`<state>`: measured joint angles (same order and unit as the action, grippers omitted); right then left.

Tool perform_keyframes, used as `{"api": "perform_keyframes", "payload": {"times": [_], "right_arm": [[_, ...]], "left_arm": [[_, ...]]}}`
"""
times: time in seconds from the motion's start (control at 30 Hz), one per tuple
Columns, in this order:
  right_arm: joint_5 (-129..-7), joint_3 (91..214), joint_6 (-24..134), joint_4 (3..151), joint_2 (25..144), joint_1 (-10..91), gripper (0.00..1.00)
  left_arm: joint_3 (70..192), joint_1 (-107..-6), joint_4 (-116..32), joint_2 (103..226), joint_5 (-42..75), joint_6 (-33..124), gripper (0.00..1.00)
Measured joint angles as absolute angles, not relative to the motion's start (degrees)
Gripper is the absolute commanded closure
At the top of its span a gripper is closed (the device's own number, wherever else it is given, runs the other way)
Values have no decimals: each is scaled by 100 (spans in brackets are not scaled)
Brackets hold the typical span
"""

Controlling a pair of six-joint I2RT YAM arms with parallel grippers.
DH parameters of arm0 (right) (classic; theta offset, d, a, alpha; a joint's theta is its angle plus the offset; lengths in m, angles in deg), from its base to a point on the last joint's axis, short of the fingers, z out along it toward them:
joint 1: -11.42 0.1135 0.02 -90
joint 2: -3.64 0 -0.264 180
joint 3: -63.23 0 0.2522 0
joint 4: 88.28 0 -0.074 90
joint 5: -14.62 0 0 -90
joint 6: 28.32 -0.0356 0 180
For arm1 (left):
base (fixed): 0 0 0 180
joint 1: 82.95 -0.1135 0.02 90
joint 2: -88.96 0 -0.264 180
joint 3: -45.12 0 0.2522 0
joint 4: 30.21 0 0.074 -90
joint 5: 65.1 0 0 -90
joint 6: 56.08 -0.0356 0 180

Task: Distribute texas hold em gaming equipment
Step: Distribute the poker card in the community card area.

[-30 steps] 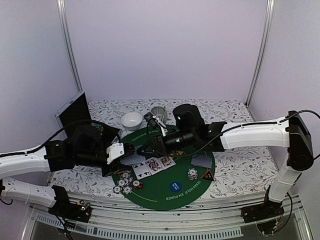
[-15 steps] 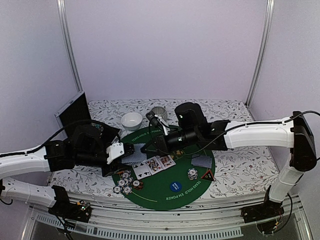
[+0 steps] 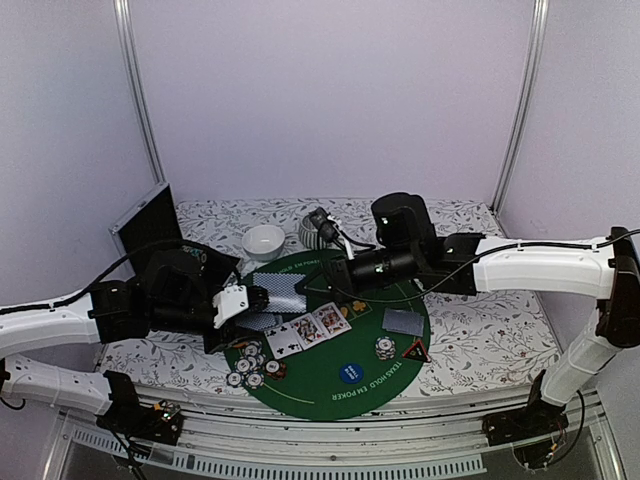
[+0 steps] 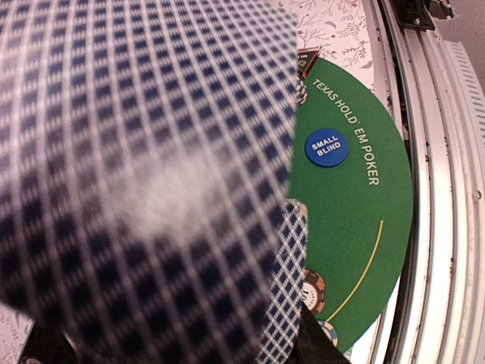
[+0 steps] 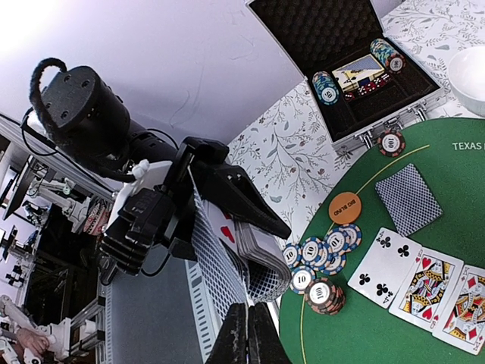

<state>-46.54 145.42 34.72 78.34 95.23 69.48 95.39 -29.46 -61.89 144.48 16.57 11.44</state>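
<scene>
Two grippers meet low over the left part of a round green mat (image 3: 330, 395), which lies on a table (image 3: 480, 345) covered with white cloth in a grey leaf print. The left gripper (image 3: 250, 303) is clamped on a deck (image 5: 258, 254) of check-backed cards. The right gripper (image 5: 244, 334) has its fingers pressed together on a single card (image 3: 275, 290), held just beside the deck; whether the two touch cannot be told. On the mat lie three face-up cards (image 3: 310, 328) in a row, a face-down card (image 3: 405, 320) to their right, a blue disc (image 3: 350, 372) near the front edge, and a chip stack (image 3: 385, 348) beside a red-black triangle (image 3: 415, 350). Loose chips (image 3: 250, 365) cluster at the mat's left edge, near an orange disc (image 5: 345, 207). Behind the mat stand a white bowl (image 3: 264, 241) and a striped grey bowl (image 3: 318, 228). An open case (image 5: 352, 68) at the table's far left holds more chips. Pale lilac walls (image 3: 330, 100) enclose the table on three sides, with metal posts (image 3: 140, 100) at the back corners.
</scene>
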Motion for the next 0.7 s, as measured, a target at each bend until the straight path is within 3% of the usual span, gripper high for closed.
{"api": "perform_keyframes", "payload": {"times": [0.37, 0.7], "right_arm": [[-5299, 13711, 3225, 7819, 8345, 6231, 98], [-5821, 13272, 3083, 7598, 8150, 5882, 98]], "left_arm": [[9539, -2946, -6189, 14448, 1657, 1144, 72], [9546, -2946, -6189, 14448, 1654, 1144, 72]]}}
